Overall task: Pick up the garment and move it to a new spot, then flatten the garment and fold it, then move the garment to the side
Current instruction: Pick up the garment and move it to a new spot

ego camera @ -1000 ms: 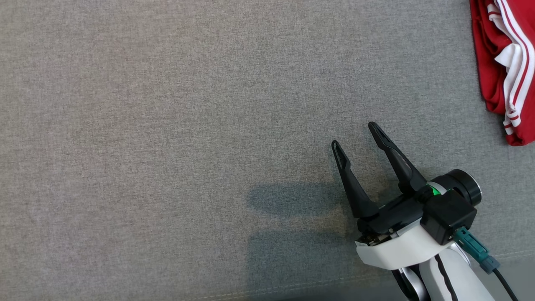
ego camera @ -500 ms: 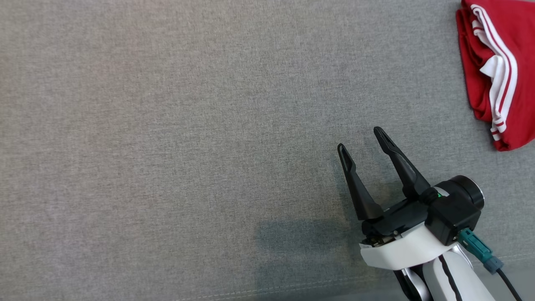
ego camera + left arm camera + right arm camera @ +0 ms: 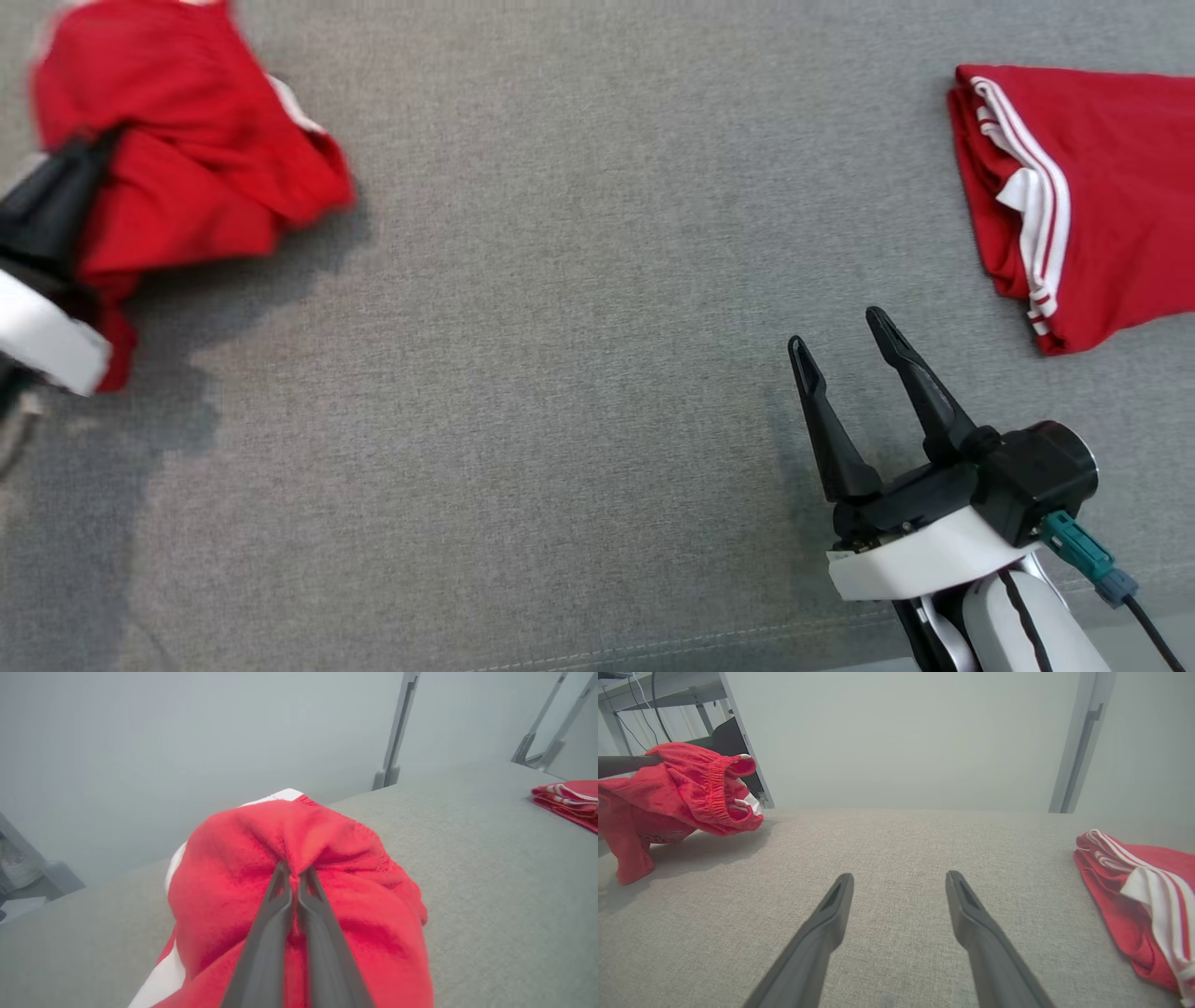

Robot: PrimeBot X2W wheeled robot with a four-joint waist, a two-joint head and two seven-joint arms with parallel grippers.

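A wide grey woven surface (image 3: 560,373) is spread across the scene, and a pale wall (image 3: 901,737) is seen behind it. At the surface's far right edge a folded red piece with white stripes (image 3: 1102,187) is laid flat and left alone. Over at the far left, the garment (image 3: 187,168) is held up, red and bunched, with a shadow thrown on the cloth below it. Its lowest lobe is hung close to the surface, though contact cannot be told. No clear long axis is offered; the bundle is simply draped downward from one pinched point.

That pinch is made by the left pincer (image 3: 294,872), whose jaws are clenched tight on a ridge of red fabric. The right pincer (image 3: 836,329) is kept released, jaws spread, low over the near right of the surface and well apart from the garment.

So the garment is found to the right pincer's left, with a broad bare stretch between them. A set-down there is judged to be the left arm's job, being the nearer.
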